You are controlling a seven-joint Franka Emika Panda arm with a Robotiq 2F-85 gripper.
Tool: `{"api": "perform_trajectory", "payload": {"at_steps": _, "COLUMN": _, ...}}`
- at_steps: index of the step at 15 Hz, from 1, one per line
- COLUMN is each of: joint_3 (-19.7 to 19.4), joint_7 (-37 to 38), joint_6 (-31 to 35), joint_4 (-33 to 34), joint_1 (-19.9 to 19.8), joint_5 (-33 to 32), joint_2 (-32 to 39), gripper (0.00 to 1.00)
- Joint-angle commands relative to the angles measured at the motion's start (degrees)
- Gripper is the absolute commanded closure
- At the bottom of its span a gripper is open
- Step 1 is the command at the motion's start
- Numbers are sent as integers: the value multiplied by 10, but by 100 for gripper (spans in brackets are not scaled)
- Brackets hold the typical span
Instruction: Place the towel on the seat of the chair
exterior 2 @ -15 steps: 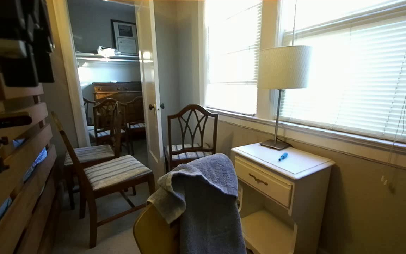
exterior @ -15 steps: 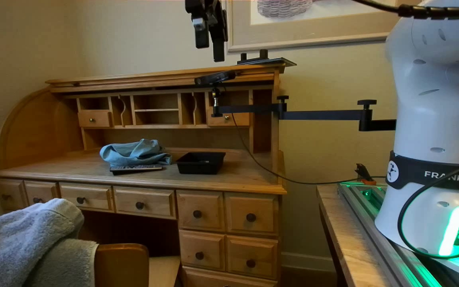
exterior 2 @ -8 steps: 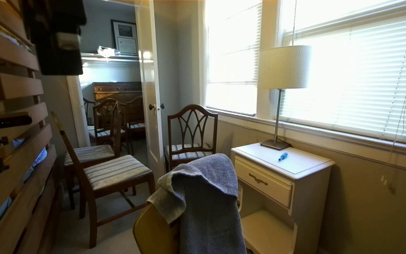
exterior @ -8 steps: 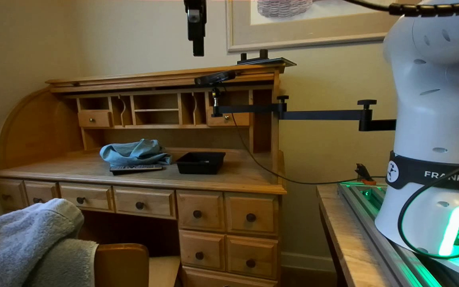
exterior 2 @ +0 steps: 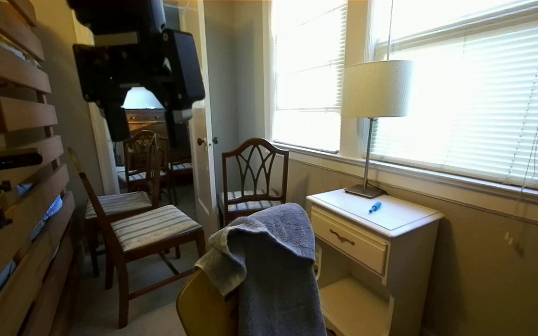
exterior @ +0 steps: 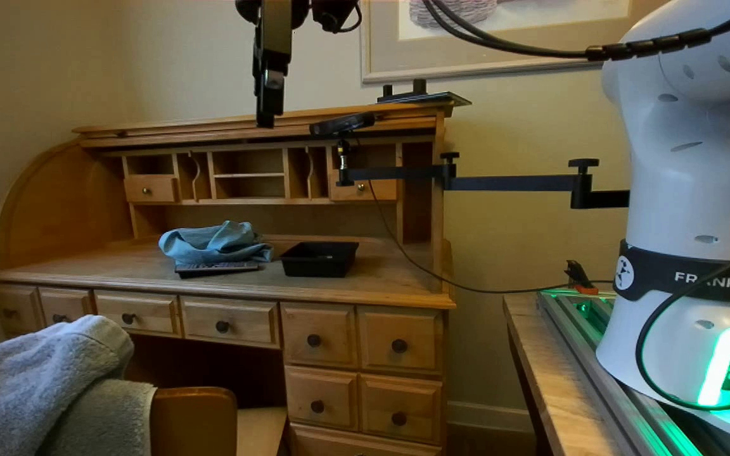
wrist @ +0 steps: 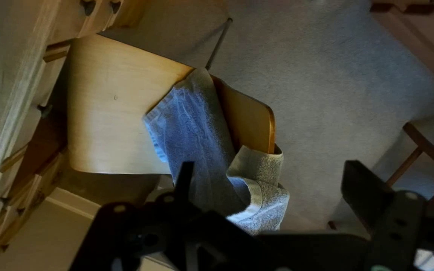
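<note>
A grey-blue towel hangs over the backrest of a wooden chair, in both exterior views [exterior: 48, 373] [exterior 2: 273, 261] and in the wrist view [wrist: 198, 139]. The chair's backrest [exterior: 194, 418] shows beside the towel. Its pale flat seat [wrist: 115, 101] is bare over most of its area in the wrist view, with a towel corner over its edge near the backrest. My gripper [wrist: 269, 165] is open and empty, its fingers wide apart above the towel and floor. It hangs well above the chair in both exterior views [exterior: 265, 117] [exterior 2: 150, 128].
A roll-top desk [exterior: 365, 297] holds a blue cloth [exterior: 213, 244], a keyboard [exterior: 216, 269] and a black tray [exterior: 319, 259]. A camera arm [exterior: 511, 183] sticks out before it. Striped-seat chairs [exterior 2: 157, 226], a white nightstand [exterior 2: 376, 210] and a lamp [exterior 2: 378, 88] stand around.
My gripper has moved left and lower in the desk view, and right in the window view. It has turned so both fingers show spread. The towel and chair have not moved.
</note>
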Motion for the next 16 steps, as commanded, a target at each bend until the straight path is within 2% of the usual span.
{"api": "perform_trajectory", "payload": {"at_steps": 1, "joint_3": 4, "joint_7": -1, "joint_6": -1, "joint_4": 3, "joint_1": -5, "joint_5": 2, "joint_2": 8, "gripper": 0}}
{"api": "perform_trajectory", "payload": {"at_steps": 5, "joint_3": 2, "joint_7": -10, "joint_6": -13, "joint_4": 5, "joint_1": -3, "joint_5": 4, "joint_2": 10, "gripper": 0}}
{"api": "perform_trajectory", "payload": {"at_steps": 7, "joint_3": -2, "joint_7": -7, "joint_6": -1, "joint_4": 25, "joint_1": -4, "joint_5": 13, "joint_2": 57, "gripper": 0}}
{"api": "perform_trajectory", "payload": {"at_steps": 9, "joint_3": -10, "joint_7": -41, "joint_6": 36, "joint_4": 44, "joint_1": 5, "joint_5": 40, "joint_2": 117, "gripper": 0}}
{"api": "perform_trajectory", "payload": {"at_steps": 14, "joint_3": 12, "joint_7": -128, "joint_6": 121, "joint_4": 94, "joint_1": -4, "joint_5": 153, "joint_2": 241, "gripper": 0}}
{"api": "perform_trajectory", "payload": {"at_steps": 16, "joint_3": 31, "joint_7": -130, "joint_6": 123, "joint_4": 124, "joint_1": -17, "joint_5": 212, "joint_2": 279, "gripper": 0}}
